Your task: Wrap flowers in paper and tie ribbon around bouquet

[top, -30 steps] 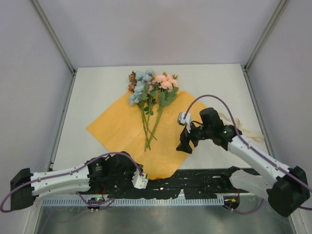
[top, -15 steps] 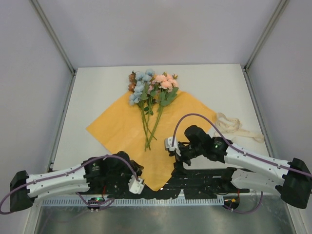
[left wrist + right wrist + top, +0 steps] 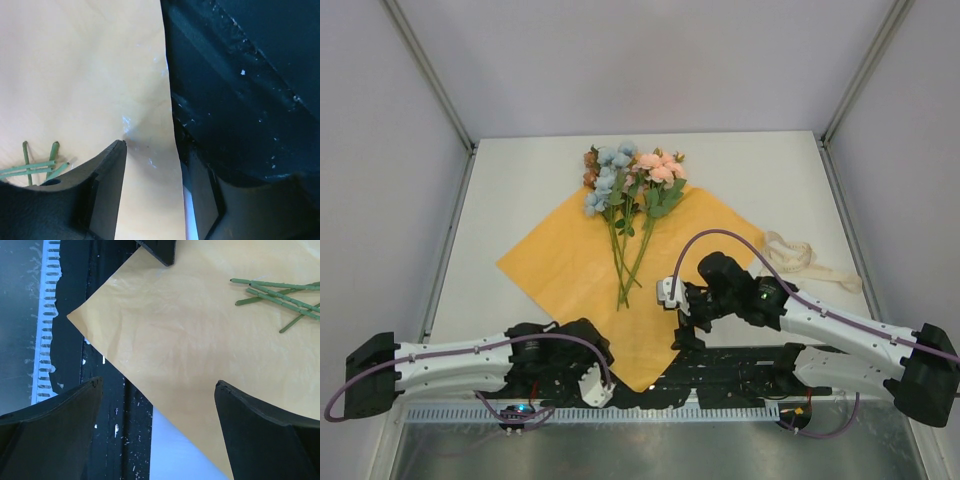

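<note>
The paper (image 3: 570, 262) is a bright orange, slightly crinkled sheet. It lies flat and unfolded on the desk (image 3: 520, 170), turned like a diamond with one corner at the near edge. The flowers (image 3: 628, 185) lie on its far corner. Their pale blue, pink and peach blooms reach past the paper's far edge, and the thin green stems cross toward its middle. The ribbon (image 3: 800, 258), cream-white, lies in loose loops right of the paper, apart from it.
</note>
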You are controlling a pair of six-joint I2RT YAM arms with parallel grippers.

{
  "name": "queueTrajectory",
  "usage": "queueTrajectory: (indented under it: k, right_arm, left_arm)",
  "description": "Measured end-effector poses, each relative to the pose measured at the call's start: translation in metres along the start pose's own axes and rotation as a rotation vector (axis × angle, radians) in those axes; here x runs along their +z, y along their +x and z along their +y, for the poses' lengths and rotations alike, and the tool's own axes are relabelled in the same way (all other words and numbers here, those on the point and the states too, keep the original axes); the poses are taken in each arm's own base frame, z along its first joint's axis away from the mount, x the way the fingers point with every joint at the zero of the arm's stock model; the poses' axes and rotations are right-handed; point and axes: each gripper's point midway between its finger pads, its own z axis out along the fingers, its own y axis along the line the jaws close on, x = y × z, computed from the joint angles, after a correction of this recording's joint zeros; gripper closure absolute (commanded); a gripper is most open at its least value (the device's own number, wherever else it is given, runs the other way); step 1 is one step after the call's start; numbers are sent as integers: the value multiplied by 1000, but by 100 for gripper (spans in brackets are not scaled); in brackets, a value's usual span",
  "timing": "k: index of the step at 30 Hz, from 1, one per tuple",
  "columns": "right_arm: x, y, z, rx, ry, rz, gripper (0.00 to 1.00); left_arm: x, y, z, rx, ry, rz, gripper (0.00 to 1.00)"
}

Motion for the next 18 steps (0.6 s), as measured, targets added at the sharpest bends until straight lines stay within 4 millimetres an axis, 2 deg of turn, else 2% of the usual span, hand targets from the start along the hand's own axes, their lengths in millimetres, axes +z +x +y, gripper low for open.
queueTrajectory:
  k: [2, 8, 11, 18]
  right_arm:
    - [-1, 2, -1, -4, 6, 8, 3]
    - [-3, 5, -6, -4, 25, 21, 3]
    - [-5, 2, -8, -9, 32, 14, 3]
    - [-8, -14, 1, -37, -17, -52, 1]
  left_arm:
    - [3, 4, 1, 12, -7, 14, 63]
    - [5, -1, 12, -11, -70, -11, 99]
    - [0, -3, 19, -77, -112, -44, 100]
    - [-13, 16, 39, -313, -172, -34, 100]
